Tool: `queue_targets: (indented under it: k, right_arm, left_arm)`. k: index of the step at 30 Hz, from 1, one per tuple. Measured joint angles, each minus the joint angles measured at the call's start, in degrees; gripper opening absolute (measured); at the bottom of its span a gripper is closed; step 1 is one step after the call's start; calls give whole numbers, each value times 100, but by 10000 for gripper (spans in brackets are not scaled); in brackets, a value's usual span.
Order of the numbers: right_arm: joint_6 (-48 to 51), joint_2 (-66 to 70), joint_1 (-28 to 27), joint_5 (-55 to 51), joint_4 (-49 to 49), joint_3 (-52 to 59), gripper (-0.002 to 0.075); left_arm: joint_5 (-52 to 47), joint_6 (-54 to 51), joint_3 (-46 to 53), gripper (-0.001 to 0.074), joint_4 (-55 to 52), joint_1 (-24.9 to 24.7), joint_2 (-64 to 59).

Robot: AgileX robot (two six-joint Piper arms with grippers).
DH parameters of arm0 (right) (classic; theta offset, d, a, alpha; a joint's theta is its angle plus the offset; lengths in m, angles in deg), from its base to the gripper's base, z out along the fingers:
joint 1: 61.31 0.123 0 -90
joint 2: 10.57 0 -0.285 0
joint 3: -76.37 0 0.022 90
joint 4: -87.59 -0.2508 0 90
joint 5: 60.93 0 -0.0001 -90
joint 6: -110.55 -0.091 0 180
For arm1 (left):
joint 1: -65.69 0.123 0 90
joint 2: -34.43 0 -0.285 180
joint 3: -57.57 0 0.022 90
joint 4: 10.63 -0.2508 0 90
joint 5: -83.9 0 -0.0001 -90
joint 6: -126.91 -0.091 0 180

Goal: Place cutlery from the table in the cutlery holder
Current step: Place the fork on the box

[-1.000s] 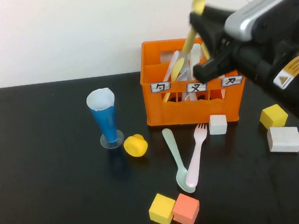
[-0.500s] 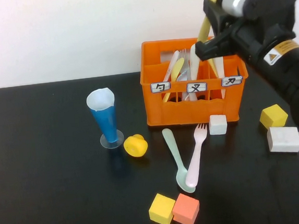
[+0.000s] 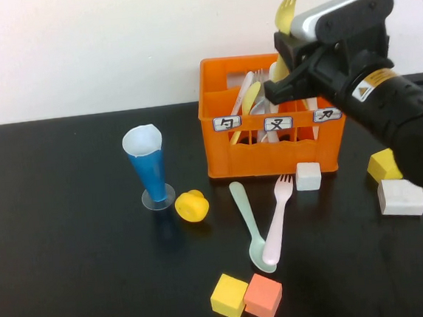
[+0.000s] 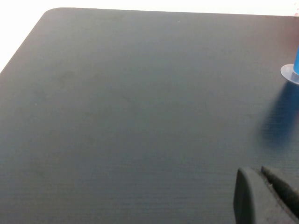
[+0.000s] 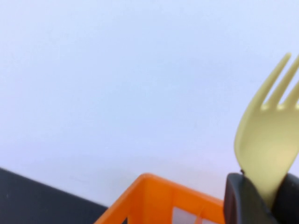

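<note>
My right gripper [image 3: 281, 72] is shut on the yellow fork [image 3: 286, 12] and holds it tines up over the right back part of the orange cutlery holder [image 3: 218, 147]. In the right wrist view the fork [image 5: 268, 135] sticks up from the right gripper [image 5: 266, 200] above the holder's rim [image 5: 154, 196]. The mint-green spoon [image 3: 246, 218] and the pink fork [image 3: 280, 219] lie side by side on the black table [image 3: 73, 274] in front of the holder. Several pale utensils stand inside it. My left gripper [image 4: 259, 173] is shut and empty low over bare table.
A blue cone cup [image 3: 148, 168] and a yellow toy [image 3: 192, 206] stand left of the holder. A white cube [image 3: 308, 175] lies in front of it, and a yellow cube [image 3: 386, 164] and a white plug [image 3: 402, 197] lie to its right. A yellow cube [image 3: 230, 296] and an orange cube [image 3: 263, 297] sit near the front.
My right arm has come down a little over the holder with the yellow fork. The spoon and pink fork have not moved.
</note>
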Motion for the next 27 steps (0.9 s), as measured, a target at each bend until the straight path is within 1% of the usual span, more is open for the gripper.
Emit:
queue_targets:
  k: [9, 16, 22, 23, 25, 27]
  right_arm:
    - [-49, -482, -86, -303, -9, -9, 125]
    - [-382, -150, -86, -379, 100, -9, 124]
    - [-444, 220, -86, -366, 232, -9, 130]
    - [-457, 243, -86, -376, 248, -9, 147]
    - [-466, 278, -86, -406, 263, -9, 209]
    - [-471, 282, -86, -462, 275, -9, 300]
  left_arm:
    - [-8, 0, 0, -1, 0, 0, 0]
    - [-8, 0, 0, -1, 0, 0, 0]
    - [-8, 0, 0, -1, 0, 0, 0]
    - [-8, 0, 0, -1, 0, 0, 0]
    - [-8, 0, 0, -1, 0, 0, 0]
    - [-8, 0, 0, -1, 0, 0, 0]
